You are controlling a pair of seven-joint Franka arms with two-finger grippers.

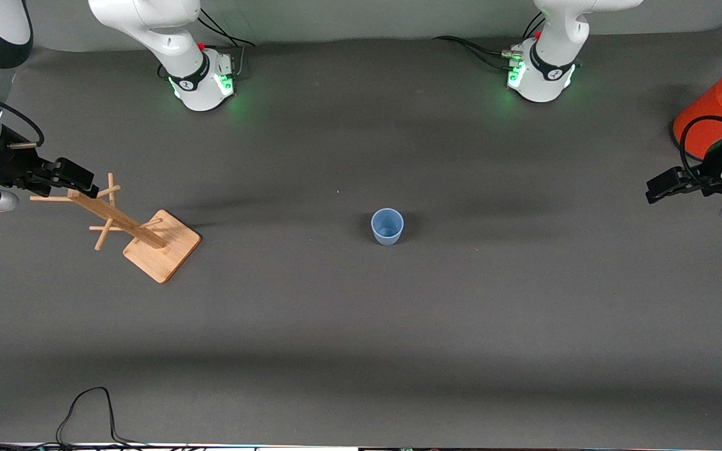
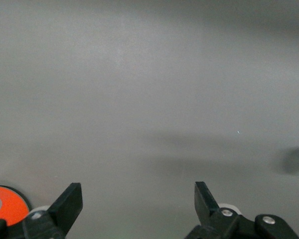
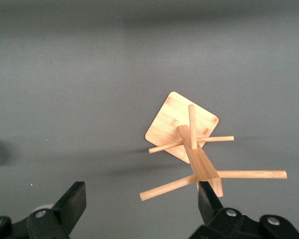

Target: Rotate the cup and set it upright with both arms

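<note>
The blue cup [image 1: 387,226] stands upright, mouth up, mid-table, as the task wants, while the left gripper [image 1: 660,187] at three o'clock and right gripper [image 1: 79,180] over the wooden rack [image 1: 141,233] at nine o'clock both hang spread and empty.

Robot lab, two arm bases [image 1: 201,78] bolted to grey table [image 1: 361,326]
</note>
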